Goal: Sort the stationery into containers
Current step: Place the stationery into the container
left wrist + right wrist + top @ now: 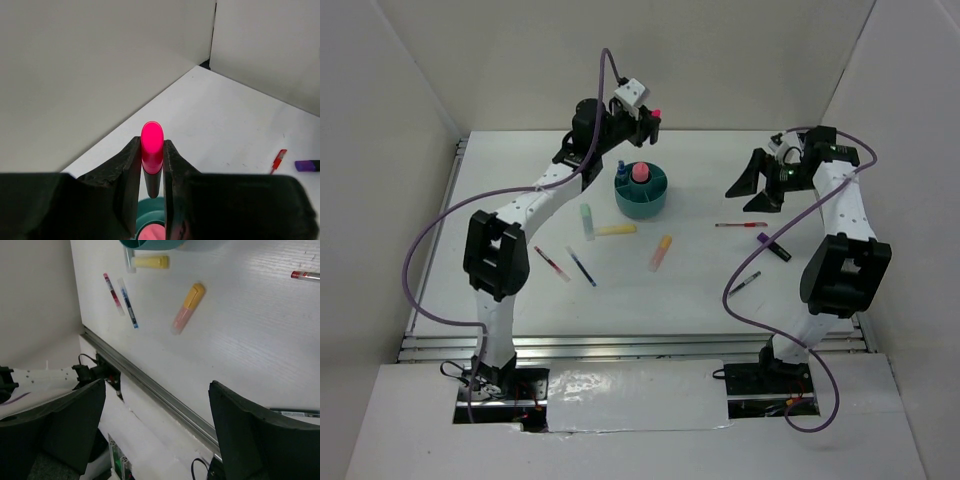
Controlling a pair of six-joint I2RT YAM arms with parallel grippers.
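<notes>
pink marker [152,154], pinched in left claw [151,144]

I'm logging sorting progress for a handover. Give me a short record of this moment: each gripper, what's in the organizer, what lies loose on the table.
left gripper: shut on pink marker, over the organizer
right gripper: open, empty
in organizer: pink item in the centre, blue-capped bottle at the left side
table, left and centre: green marker, yellow marker, orange marker, red pen, blue pen
table, right: second red pen, purple marker, black pen
</notes>
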